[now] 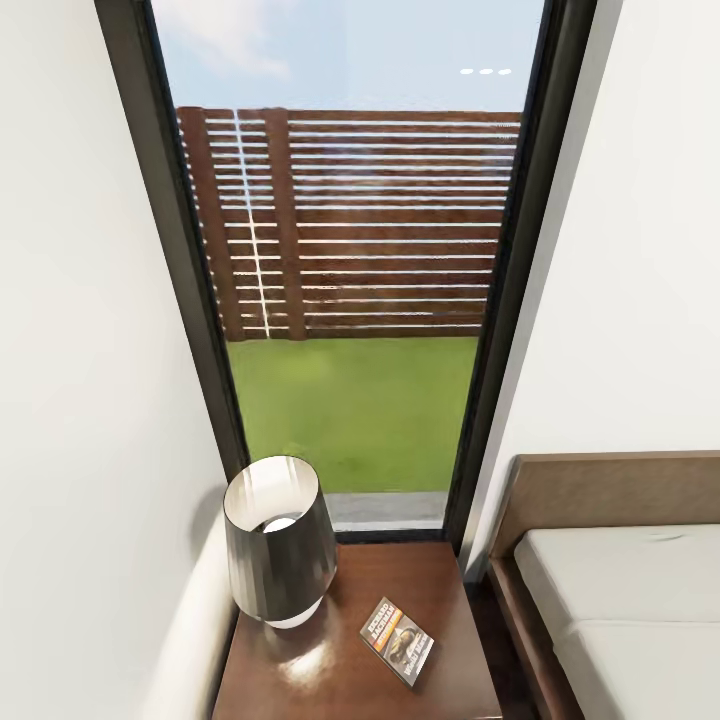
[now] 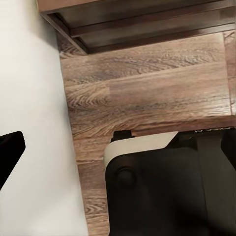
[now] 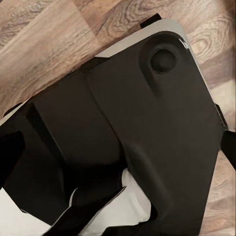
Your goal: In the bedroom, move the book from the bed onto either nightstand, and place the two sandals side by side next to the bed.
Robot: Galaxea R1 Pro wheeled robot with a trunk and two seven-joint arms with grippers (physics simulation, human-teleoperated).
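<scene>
The small dark paperback book (image 1: 397, 640), orange band, white lettering too small to read, lies flat on the glossy dark-brown wooden nightstand (image 1: 300, 680), beside the grey-shaded lamp (image 1: 280, 545). Whether either gripper is spread or pressed together, I cannot tell.

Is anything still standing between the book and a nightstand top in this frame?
No. The book already lies flat on the nightstand, apart from the lamp that stands at the top's left; the bed is on the right.
</scene>
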